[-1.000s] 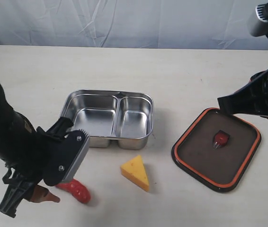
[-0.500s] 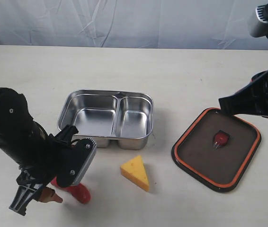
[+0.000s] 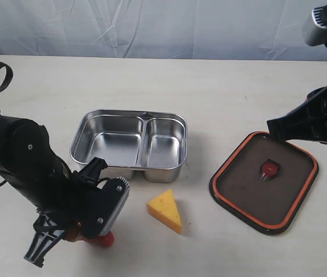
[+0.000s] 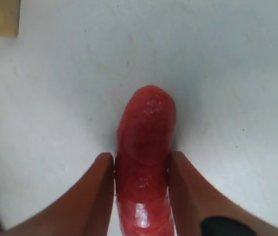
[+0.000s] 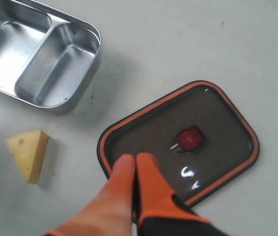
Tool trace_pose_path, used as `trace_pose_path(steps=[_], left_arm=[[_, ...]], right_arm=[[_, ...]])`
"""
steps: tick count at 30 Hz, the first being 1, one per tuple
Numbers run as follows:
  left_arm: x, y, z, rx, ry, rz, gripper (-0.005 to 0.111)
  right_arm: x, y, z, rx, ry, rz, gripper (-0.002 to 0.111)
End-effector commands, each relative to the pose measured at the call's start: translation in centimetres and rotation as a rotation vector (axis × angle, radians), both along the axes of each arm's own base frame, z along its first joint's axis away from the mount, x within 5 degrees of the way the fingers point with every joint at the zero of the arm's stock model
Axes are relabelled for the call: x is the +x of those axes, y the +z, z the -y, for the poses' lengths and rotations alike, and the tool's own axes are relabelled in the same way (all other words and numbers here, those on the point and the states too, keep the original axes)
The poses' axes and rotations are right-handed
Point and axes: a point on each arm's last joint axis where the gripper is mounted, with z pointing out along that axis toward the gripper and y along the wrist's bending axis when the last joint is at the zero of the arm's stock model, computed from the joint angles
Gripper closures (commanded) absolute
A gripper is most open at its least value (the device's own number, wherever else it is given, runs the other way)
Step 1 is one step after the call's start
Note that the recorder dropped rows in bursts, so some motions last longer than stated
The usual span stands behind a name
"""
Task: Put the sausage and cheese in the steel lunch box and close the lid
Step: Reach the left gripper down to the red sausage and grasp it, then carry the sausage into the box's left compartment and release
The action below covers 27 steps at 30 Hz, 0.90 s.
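One sausage is being clamped on both sides by the two left fingers while lying on the tabletop. One cheese wedge is lying near it, beside the one steel lunch box with two compartments. One lid is lying orange seal up, apart from the box. The two right fingers are being held pressed together, gripping nothing, above the lid.

The left arm covers most of the sausage in the exterior view; only one red end shows. The left wrist view cuts off its other end. The right arm hides part of the lid's rim.
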Motion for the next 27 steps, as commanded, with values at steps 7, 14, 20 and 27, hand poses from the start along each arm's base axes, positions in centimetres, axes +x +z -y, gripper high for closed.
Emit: trace_pose_path(steps=[7,14,20,27], left_arm=[[-0.3,0.0,0.5,-0.015,0.015,-0.021,0.098],[-0.1,1.4,0.9,-0.105,0.112,0.012,0.107],[0.6,5.3,1.0,-0.283,0.235,0.203,0.107],[4.1,8.8,0.2,-0.525,0.6,0.533,0.107]], right_arm=[[-0.1,0.1,0.2,-0.006,-0.002,-0.001,0.109],[-0.1,0.1,0.2,-0.011,-0.002,0.003,0.109],[0.0,0.2,0.3,-0.024,-0.001,0.017,0.109],[0.0,0.2,0.3,-0.022,0.001,0.023,0.109]])
